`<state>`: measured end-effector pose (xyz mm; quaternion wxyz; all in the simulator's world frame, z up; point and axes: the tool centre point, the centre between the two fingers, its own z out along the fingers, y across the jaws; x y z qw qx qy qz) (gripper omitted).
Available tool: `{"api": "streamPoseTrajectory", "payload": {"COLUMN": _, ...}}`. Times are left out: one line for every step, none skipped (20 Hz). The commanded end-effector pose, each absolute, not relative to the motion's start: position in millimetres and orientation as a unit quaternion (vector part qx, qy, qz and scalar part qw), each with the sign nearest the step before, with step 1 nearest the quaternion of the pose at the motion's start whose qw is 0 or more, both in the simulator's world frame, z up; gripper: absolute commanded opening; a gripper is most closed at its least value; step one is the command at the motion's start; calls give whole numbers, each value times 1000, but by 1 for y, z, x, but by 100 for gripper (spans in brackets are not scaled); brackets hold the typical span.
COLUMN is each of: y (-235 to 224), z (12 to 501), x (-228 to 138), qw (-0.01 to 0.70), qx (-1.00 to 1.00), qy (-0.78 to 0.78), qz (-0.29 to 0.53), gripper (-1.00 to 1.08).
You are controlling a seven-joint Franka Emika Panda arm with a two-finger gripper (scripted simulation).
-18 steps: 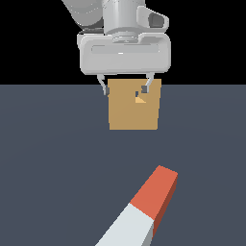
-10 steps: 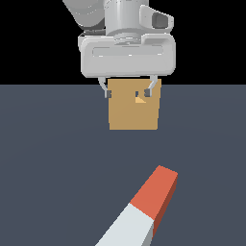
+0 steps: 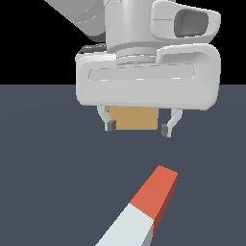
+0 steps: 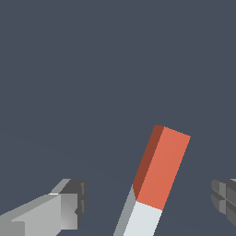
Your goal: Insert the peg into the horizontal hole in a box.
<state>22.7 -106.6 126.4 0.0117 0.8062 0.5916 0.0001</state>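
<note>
The peg (image 3: 144, 209) lies flat on the dark floor in the near part of the exterior view, its red-orange half pointing away and its pale grey-white half towards the lower edge. It also shows in the wrist view (image 4: 156, 177). My gripper (image 3: 138, 128) is open and empty, hovering above the floor beyond the peg's red end. Its fingers (image 4: 69, 203) stand wide apart to either side of the peg in the wrist view. The tan box (image 3: 133, 118) sits behind the gripper, mostly hidden by the hand. The hole is hidden.
The dark grey-blue floor (image 3: 43, 158) spreads all around. The white hand body (image 3: 146, 79) fills the upper middle of the exterior view.
The gripper has moved towards the camera and the peg, now looming larger and covering most of the box and its hole. The peg has not moved.
</note>
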Motion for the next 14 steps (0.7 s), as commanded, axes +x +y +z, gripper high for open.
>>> {"api": "streamPoseTrajectory", "payload": {"y": -143, "z": 109, "x": 19, "qw": 9, "qx": 837, "qy": 547, "qz": 0, "gripper": 100}}
{"api": "streamPoseTrajectory", "payload": {"y": -156, "z": 103, "x": 16, "qw": 8, "qx": 848, "qy": 531, "qz": 0, "gripper": 100}}
{"api": "streamPoseTrajectory", "payload": {"y": -168, "z": 97, "x": 14, "qw": 7, "qx": 857, "qy": 515, "qz": 0, "gripper": 100}}
{"api": "streamPoseTrajectory", "payload": {"y": -179, "z": 92, "x": 11, "qw": 5, "qx": 866, "qy": 501, "qz": 0, "gripper": 100}}
{"api": "streamPoseTrajectory", "payload": {"y": -188, "z": 87, "x": 7, "qw": 4, "qx": 873, "qy": 487, "qz": 0, "gripper": 100}}
{"api": "streamPoseTrajectory", "payload": {"y": -197, "z": 83, "x": 4, "qw": 4, "qx": 880, "qy": 475, "qz": 0, "gripper": 100}}
{"api": "streamPoseTrajectory", "payload": {"y": -204, "z": 79, "x": 2, "qw": 3, "qx": 885, "qy": 465, "qz": 0, "gripper": 100}}
{"api": "streamPoseTrajectory", "payload": {"y": -210, "z": 76, "x": -1, "qw": 2, "qx": 890, "qy": 456, "qz": 0, "gripper": 100}}
{"api": "streamPoseTrajectory", "payload": {"y": -215, "z": 73, "x": -3, "qw": 1, "qx": 893, "qy": 449, "qz": 0, "gripper": 100}}
{"api": "streamPoseTrajectory", "payload": {"y": -218, "z": 71, "x": -5, "qw": 1, "qx": 896, "qy": 444, "qz": 0, "gripper": 100}}
{"api": "streamPoseTrajectory", "payload": {"y": -220, "z": 70, "x": -6, "qw": 0, "qx": 898, "qy": 440, "qz": 0, "gripper": 100}}
{"api": "streamPoseTrajectory", "payload": {"y": -222, "z": 69, "x": -7, "qw": 0, "qx": 899, "qy": 439, "qz": 0, "gripper": 100}}
{"api": "streamPoseTrajectory", "payload": {"y": -222, "z": 69, "x": -7, "qw": 0, "qx": 899, "qy": 438, "qz": 0, "gripper": 100}}
{"api": "streamPoseTrajectory", "payload": {"y": -221, "z": 70, "x": -7, "qw": 0, "qx": 897, "qy": 441, "qz": -1, "gripper": 100}}
